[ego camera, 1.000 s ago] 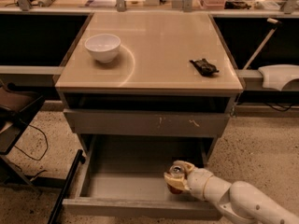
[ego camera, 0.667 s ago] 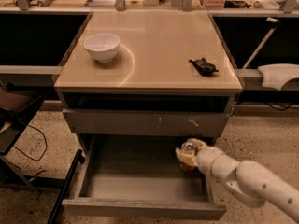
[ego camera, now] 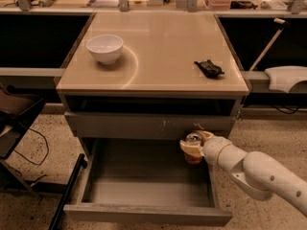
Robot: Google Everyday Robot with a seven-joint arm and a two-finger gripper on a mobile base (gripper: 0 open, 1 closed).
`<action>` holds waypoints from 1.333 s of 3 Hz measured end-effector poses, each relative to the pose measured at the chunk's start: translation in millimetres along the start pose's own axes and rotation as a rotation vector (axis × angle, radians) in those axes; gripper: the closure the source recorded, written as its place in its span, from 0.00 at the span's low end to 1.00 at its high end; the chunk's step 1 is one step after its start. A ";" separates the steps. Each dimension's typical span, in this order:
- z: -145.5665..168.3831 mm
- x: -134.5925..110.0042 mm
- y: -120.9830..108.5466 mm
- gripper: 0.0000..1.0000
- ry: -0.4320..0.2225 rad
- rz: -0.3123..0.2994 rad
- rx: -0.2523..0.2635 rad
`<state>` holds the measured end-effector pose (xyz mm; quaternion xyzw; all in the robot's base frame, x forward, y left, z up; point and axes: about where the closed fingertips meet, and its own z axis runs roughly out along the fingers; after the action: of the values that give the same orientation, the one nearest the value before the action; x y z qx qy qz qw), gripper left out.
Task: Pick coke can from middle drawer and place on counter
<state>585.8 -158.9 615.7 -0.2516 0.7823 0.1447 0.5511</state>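
Camera view has the coke can in the claw, so you see it upright, silver top up, red-orange body poking out below the pale fingers. Claw is closed narrow around the can's upper half, gripping it from the right side. Can hangs over the right rear part of the middle drawer, close to the right wall; its top overlaps the lower edge of the scratched drawer front above. You can't tell for sure whether the can's base touches the tray floor, though it looks raised. Middle drawer is pulled open toward you, and its grey inner tray shows nothing but the can and claw over it. White arm runs from the claw down to the lower right corner of the frame. Above the scratched front sits a dark open slot, then the counter, glossy beige with a thin pale edge. On the counter you get a white bowl at the left rear and a small black object near the right edge, well apart from each other. The can isn't on the counter yet. A white rounded thing sits off to the right of the cabinet, a dark chair-like frame to the left, and a speckled floor lies around the base.
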 end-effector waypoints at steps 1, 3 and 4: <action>-1.0 0.4 0.5 1.00 0.000 0.000 0.000; -108.8 -20.1 -15.6 1.00 0.062 0.058 0.155; -159.7 -70.5 -44.5 1.00 0.045 0.013 0.286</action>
<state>503.1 -259.8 739.8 -0.1688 0.8087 0.0295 0.5627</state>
